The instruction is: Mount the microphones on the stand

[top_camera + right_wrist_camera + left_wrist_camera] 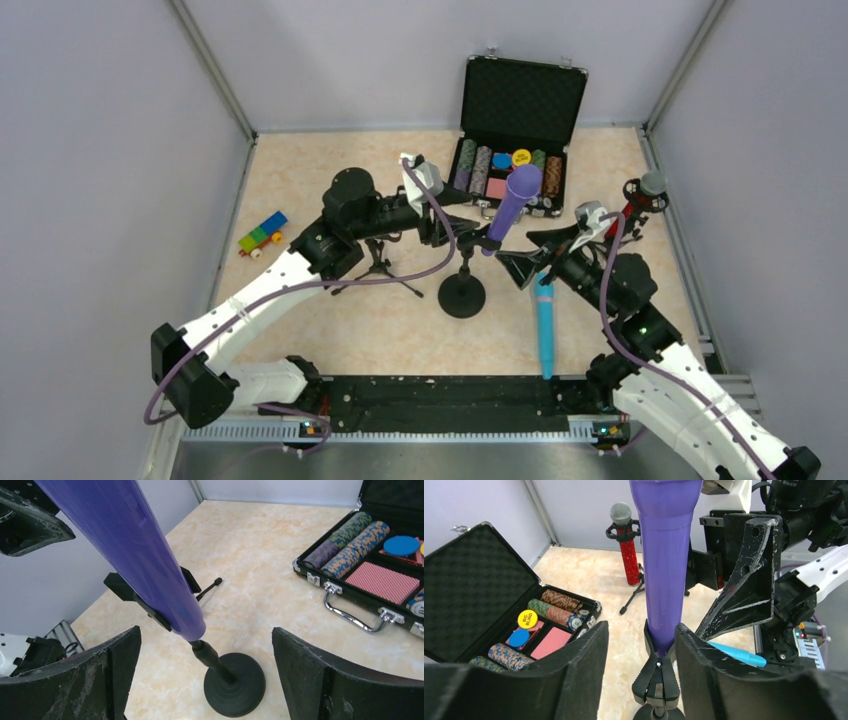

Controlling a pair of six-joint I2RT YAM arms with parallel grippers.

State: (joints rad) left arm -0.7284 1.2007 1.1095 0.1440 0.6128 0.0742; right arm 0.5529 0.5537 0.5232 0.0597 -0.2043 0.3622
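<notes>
The purple microphone [515, 203] stands tilted in the clip [659, 672] of a round-base stand [461, 294]. My left gripper [476, 231] is open with the clip and the microphone's lower end still ahead of its fingertips [574, 665]; the right-hand finger is short of the microphone and there is a gap on the other side. My right gripper [532, 256] is open and empty, just right of the stand, facing the microphone [135, 545] and the stand base [234, 682]. The teal-blue microphone [545, 326] lies on the table. The red microphone [628, 550] sits upright in a tripod stand's clip at the back right.
An open black case [520, 100] with poker chips stands at the back centre. A second small tripod stand [381, 266] is under my left arm. A coloured toy block car [262, 233] lies at the left. Walls close in the table on three sides.
</notes>
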